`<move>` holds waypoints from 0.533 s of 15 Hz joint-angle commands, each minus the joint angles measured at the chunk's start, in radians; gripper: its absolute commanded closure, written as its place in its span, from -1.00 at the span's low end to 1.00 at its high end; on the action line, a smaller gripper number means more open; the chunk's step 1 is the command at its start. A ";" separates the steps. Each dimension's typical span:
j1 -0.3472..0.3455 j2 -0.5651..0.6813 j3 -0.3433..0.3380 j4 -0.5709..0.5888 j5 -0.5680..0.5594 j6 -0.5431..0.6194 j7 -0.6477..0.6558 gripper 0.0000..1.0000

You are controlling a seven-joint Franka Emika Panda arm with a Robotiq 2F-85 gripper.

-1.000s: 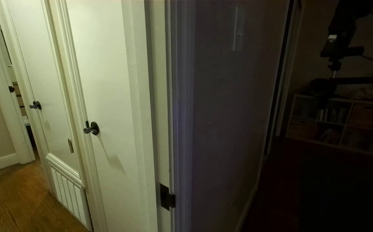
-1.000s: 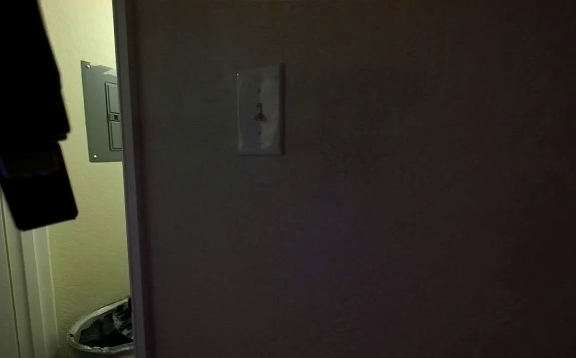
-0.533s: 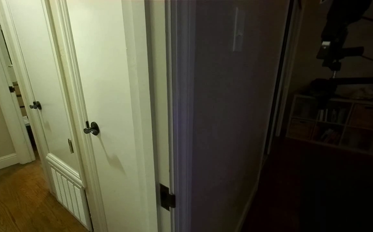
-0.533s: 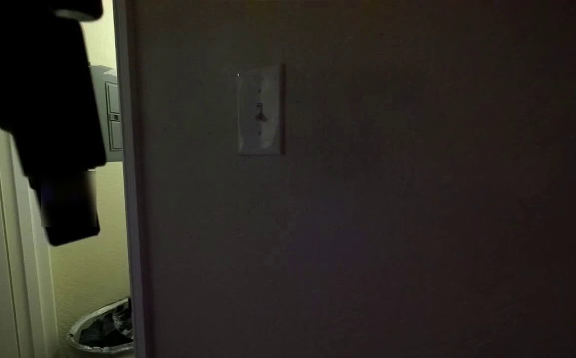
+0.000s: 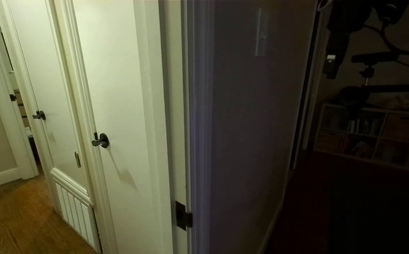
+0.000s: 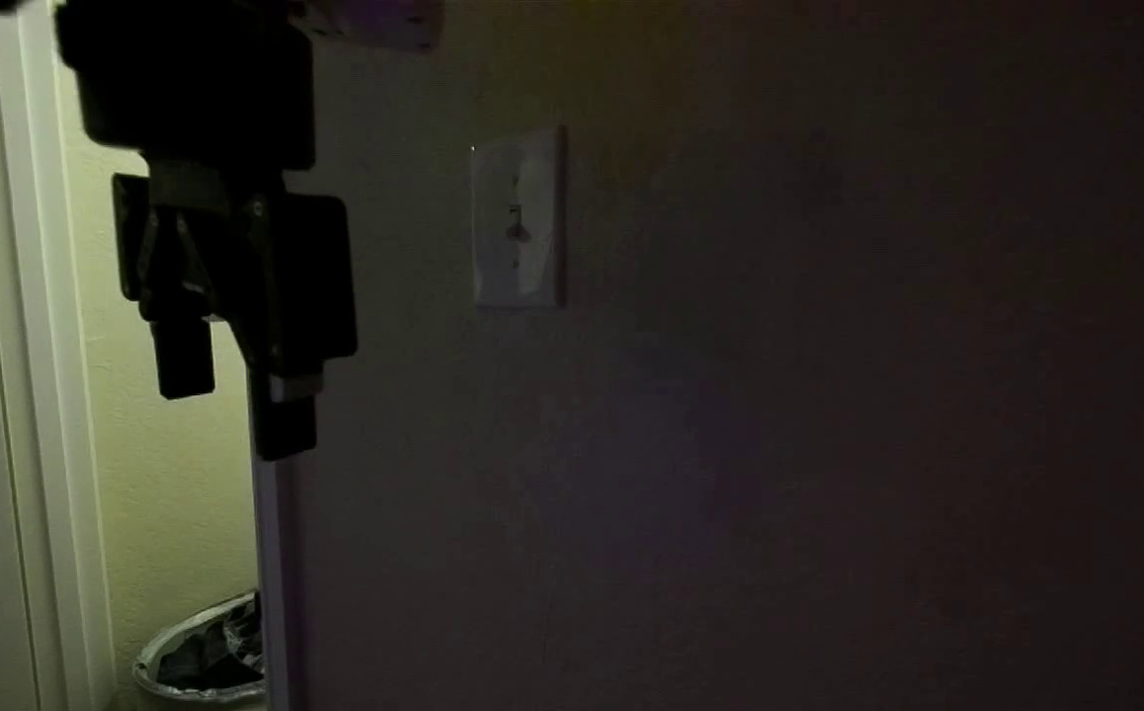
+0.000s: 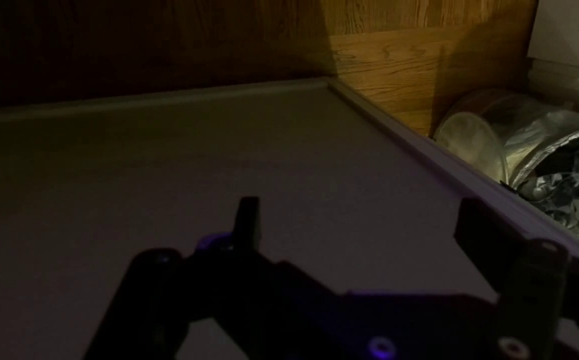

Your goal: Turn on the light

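The light switch is a pale upright wall plate [image 6: 532, 281] with a small toggle [image 6: 518, 227] that seems tilted down. The plate also shows, thin and edge-on, in an exterior view [image 5: 261, 33]. It does not show in the wrist view. My gripper [image 6: 236, 420] is a dark silhouette left of the plate, beside the wall's end, with fingers pointing down and tips lower than the plate. It is apart from the plate. In the wrist view my gripper [image 7: 358, 202] is open, with a wide gap and only bare wall between the fingers. No lamp is in view.
The room is dark. The wall ends at a pale corner trim [image 6: 276, 583]. A lined bin [image 6: 142, 667] stands past it, also in the wrist view [image 7: 479, 145]. A door handle [image 5: 100, 140], a mounting arm [image 5: 391, 88] and a cube shelf [image 5: 375, 141] show too.
My gripper has moved right toward the plate in an exterior view, and left and slightly down in another. It has turned, so both fingers now show. The plate and toggle look unchanged.
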 commanded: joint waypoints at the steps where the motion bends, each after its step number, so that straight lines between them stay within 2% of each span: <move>1: 0.005 0.038 0.027 0.063 0.013 0.058 -0.036 -1.00; 8: 0.005 0.046 0.046 0.102 0.058 0.264 -0.045 -0.98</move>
